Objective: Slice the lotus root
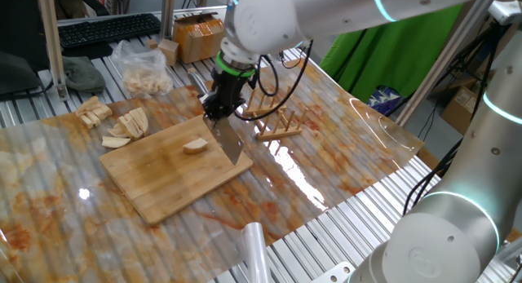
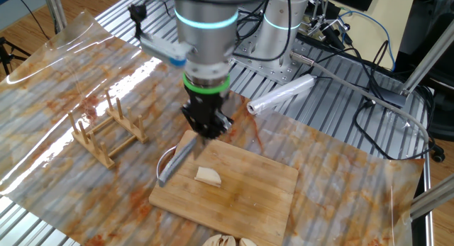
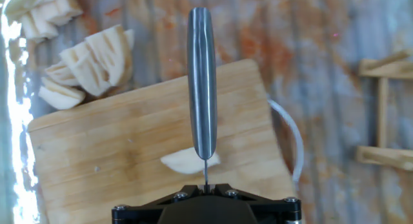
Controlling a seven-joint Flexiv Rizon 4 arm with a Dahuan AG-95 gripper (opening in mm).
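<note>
A small pale piece of lotus root [image 1: 195, 147] [image 2: 208, 176] [image 3: 187, 161] lies near the middle of the wooden cutting board [image 1: 163, 181] [image 2: 252, 196] [image 3: 97, 153]. My gripper [image 1: 218, 108] [image 2: 206, 127] [image 3: 205, 185] is shut on an all-steel knife [image 1: 230, 143] [image 2: 176, 162] [image 3: 202, 82]. The knife hangs above the board's edge, just beside the piece. In the hand view the knife runs straight up from the jaws and crosses over the piece.
Cut lotus slices [image 1: 126, 124] [image 3: 90, 62] lie off the board's far-left corner. A wooden rack [image 1: 276, 121] [image 2: 106, 136] stands beside the board. A bag of lotus [image 1: 143, 71], cardboard boxes [image 1: 196, 34] and a plastic roll [image 1: 254, 250] [image 2: 280, 97] sit further off.
</note>
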